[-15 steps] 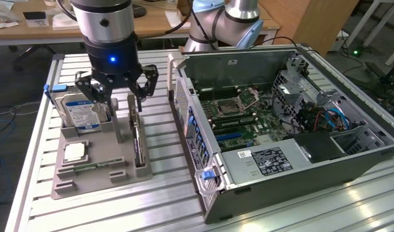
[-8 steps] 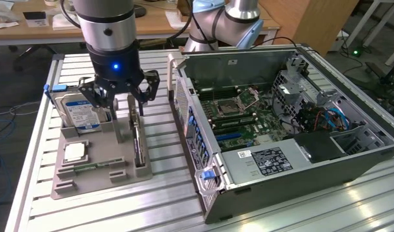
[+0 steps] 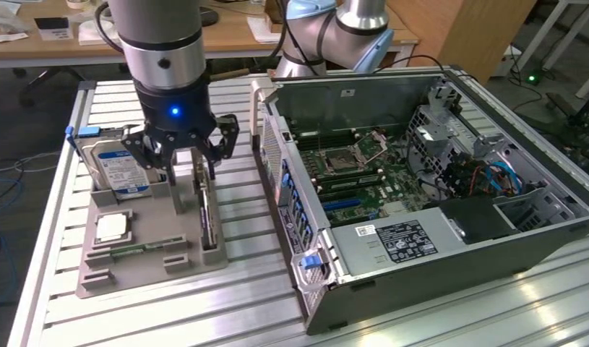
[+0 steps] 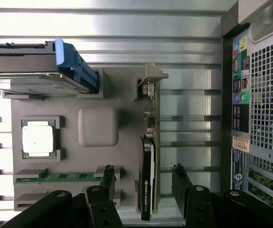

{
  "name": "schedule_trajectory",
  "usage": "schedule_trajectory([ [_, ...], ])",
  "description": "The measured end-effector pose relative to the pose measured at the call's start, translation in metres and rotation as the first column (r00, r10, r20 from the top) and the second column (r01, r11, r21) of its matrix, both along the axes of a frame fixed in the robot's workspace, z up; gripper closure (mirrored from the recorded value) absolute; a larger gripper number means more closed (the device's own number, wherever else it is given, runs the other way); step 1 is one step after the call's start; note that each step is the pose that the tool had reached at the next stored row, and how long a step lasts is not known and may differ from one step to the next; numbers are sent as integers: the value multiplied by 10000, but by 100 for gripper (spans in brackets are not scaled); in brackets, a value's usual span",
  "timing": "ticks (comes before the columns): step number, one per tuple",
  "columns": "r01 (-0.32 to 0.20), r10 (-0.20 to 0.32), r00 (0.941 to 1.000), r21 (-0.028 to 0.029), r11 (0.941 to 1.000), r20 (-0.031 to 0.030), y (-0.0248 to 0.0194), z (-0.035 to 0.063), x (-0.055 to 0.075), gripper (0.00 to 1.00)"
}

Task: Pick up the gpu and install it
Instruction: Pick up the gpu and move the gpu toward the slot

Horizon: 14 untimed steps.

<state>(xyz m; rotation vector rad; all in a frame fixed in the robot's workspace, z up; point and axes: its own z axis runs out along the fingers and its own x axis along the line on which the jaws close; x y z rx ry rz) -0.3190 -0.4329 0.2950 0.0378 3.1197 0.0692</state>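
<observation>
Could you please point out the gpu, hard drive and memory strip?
gpu (image 4: 147, 187): wrist view, black labelled edge.
hard drive (image 3: 118, 170): exterior view, blue label.
memory strip (image 4: 55, 177): wrist view, green middle.

The gpu (image 3: 207, 217), a thin, flat, dark rectangular circuit card, stands on its long edge in a narrow slot of a grey moulded holder tray (image 3: 130, 278). Seen edge-on it is only a slim strip. It runs along the side of the tray nearest the open grey computer case (image 3: 304, 217), parallel to the case's back panel and apart from it. In the wrist view one half carries a black cooler shroud (image 4: 146, 190) with a small green-and-white logo; the other half is bare board with small components, ending in a bent silver metal bracket (image 4: 151, 76). The card sits upright, seated in the tray, not lifted.
</observation>
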Motion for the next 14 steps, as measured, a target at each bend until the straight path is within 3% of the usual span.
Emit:
schedule_trajectory([
  [5, 152, -152, 9999, 2, 9999, 63, -38, -92, 0, 40],
  [14, 113, -113, 9999, -6, 9999, 45, -51, -254, 22, 40],
])
